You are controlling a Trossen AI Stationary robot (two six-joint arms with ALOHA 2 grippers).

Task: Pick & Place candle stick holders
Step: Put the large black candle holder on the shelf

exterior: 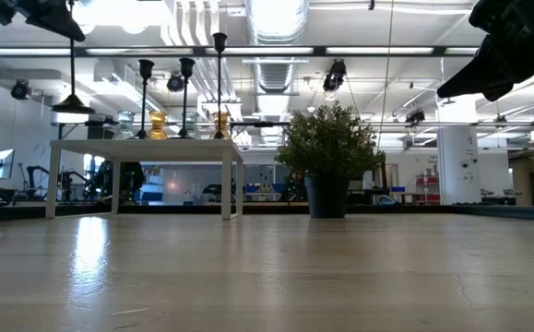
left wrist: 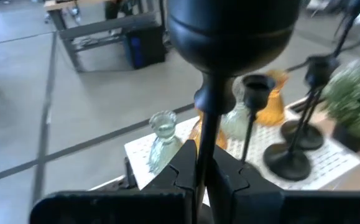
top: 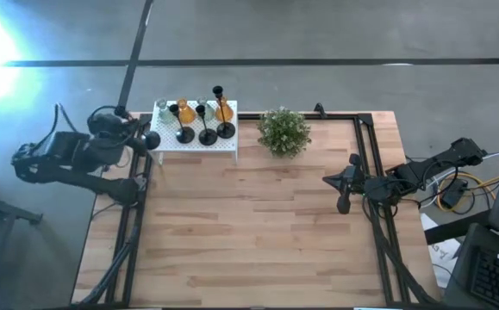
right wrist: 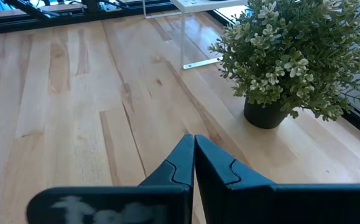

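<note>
A white perforated box [top: 196,148] stands at the table's far left. On it stand three black candle stick holders [top: 207,134] and squat amber [top: 224,110] and clear glass [top: 161,108] ones. My left gripper [top: 144,140] is at the box's left end, shut on another black holder [exterior: 71,103], which also shows in the left wrist view [left wrist: 229,28]. My right gripper [top: 328,180] is shut and empty above the table's right half, and shows in its own wrist view [right wrist: 194,155]. My left gripper pinches the black holder's thin stem [left wrist: 203,146] between its two fingers [left wrist: 183,165], high up, just below the knob under the cup. The fingers come roughly level from the table's left and lie across the stem. The holder hangs upright and lifted clear, its round base [exterior: 71,108] above the level of the box top.
A bushy green potted plant [top: 283,131] stands on the table right of the box, ahead of my right gripper [right wrist: 291,56]. Bare wooden tabletop [top: 249,232] spreads across the middle and near side. Black frame rails [top: 374,172] run along the table's left and right sides.
</note>
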